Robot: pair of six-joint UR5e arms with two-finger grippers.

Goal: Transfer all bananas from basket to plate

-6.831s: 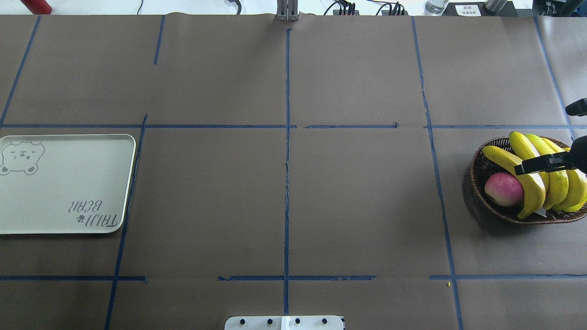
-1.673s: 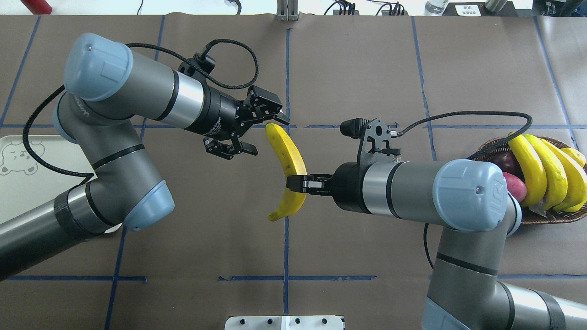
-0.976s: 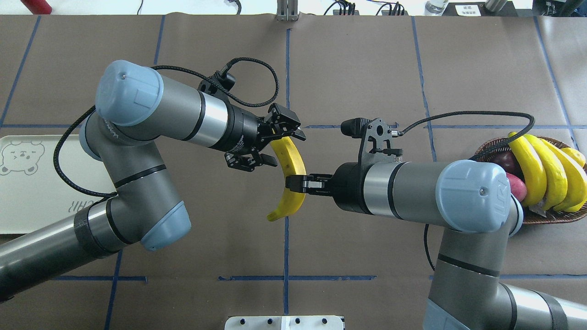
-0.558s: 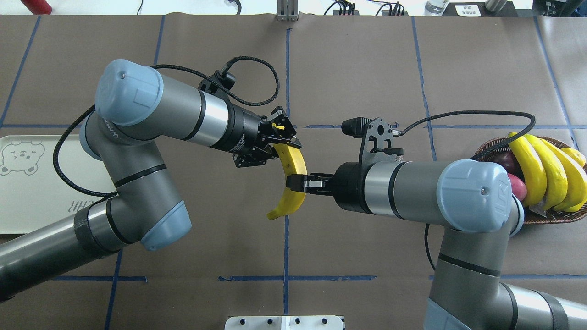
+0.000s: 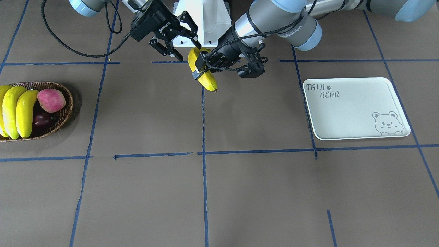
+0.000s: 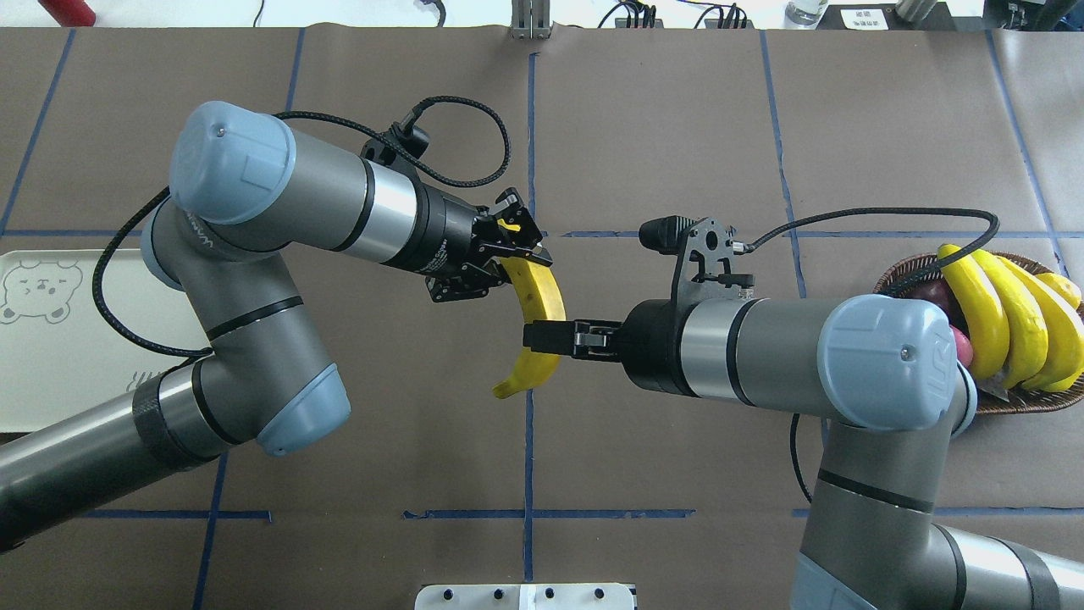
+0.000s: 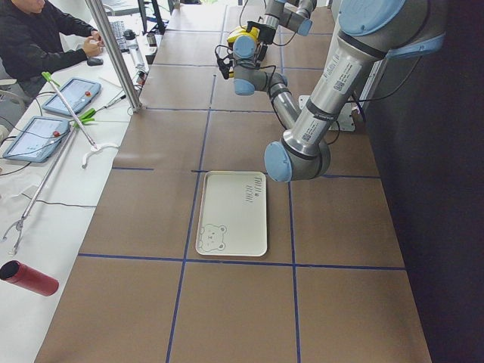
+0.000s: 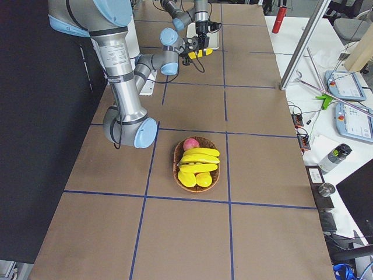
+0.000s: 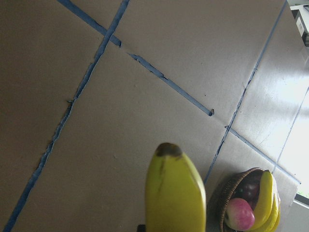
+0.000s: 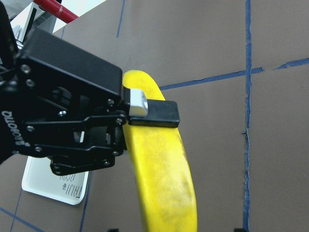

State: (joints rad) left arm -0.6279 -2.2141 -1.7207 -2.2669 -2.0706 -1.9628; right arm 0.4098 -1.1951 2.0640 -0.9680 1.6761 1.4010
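Seen from overhead, the plate (image 6: pixel 51 373) lies at the tabletop's (image 6: pixel 381 474) left edge, the left gripper's (image 6: pixel 515 263) jaws clamp the upper end of a banana (image 6: pixel 538 296) held above mid-frame, the right gripper's (image 6: pixel 542 335) jaws stand open around its middle, and the other bananas (image 6: pixel 1008 313) lie in the basket (image 6: pixel 999 402) at the right edge.

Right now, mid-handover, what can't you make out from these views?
Plate: overhead, the left arm covers its lettering and one side.
Basket: the front view's edge cuts it off; overhead, the right arm hides most of the apples.
Banana: both side views show the left end effector and right end effector too small to judge.
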